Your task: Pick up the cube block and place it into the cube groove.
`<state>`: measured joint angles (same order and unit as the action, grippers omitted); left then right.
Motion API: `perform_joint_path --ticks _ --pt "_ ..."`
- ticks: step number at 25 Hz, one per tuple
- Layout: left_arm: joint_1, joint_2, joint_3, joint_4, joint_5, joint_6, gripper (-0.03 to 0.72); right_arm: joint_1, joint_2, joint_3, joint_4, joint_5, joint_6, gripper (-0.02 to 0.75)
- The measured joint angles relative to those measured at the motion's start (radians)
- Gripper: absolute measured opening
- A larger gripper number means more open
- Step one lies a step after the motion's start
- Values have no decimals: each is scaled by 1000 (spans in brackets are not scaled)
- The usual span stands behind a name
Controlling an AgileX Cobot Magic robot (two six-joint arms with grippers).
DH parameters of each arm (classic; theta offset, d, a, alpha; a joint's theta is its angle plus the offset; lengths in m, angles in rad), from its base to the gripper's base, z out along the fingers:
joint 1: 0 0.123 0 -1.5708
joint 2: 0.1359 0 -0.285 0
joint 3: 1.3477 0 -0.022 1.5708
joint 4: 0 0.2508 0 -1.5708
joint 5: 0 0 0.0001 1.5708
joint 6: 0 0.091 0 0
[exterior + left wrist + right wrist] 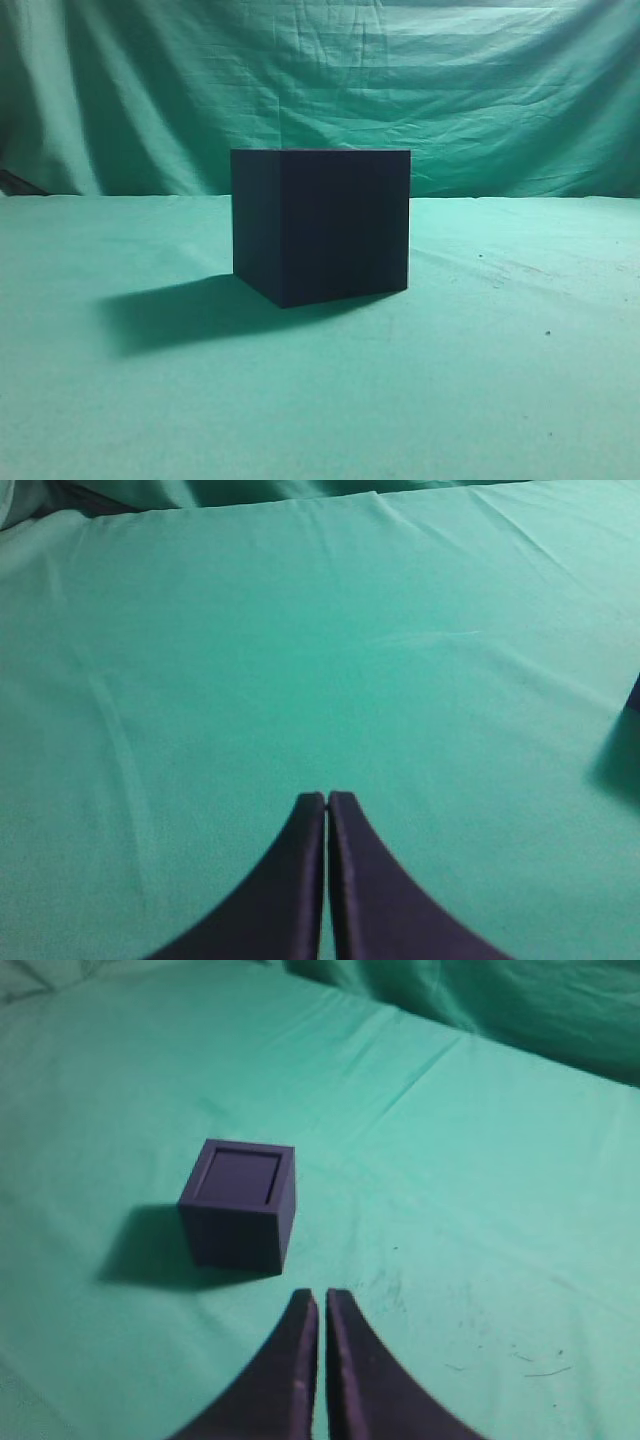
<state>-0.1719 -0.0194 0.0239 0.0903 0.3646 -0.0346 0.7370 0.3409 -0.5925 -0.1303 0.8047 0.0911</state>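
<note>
Cube groove (320, 225) at frame centre on green cloth (500, 380); no markings legible. Left gripper (327, 798) and right gripper (320, 1296): jaws closed together, empty.

One dark cube groove (240, 1205) stands just ahead-left of the right gripper (320, 1298), one green cloth (520, 380) covers everything, and two grippers show, counting the left gripper (326, 798).

Both claws (327, 798) (321, 1296) closed, empty.
</note>
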Motion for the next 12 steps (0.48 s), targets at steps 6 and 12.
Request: perform_joint_path --ticks 6,12 --pt "0 0 0 0 0 0 0 -214 -152 148 28 -158 0 0" --pt "0 0 0 0 0 0 0 -474 -284 352 65 -380 2 0"
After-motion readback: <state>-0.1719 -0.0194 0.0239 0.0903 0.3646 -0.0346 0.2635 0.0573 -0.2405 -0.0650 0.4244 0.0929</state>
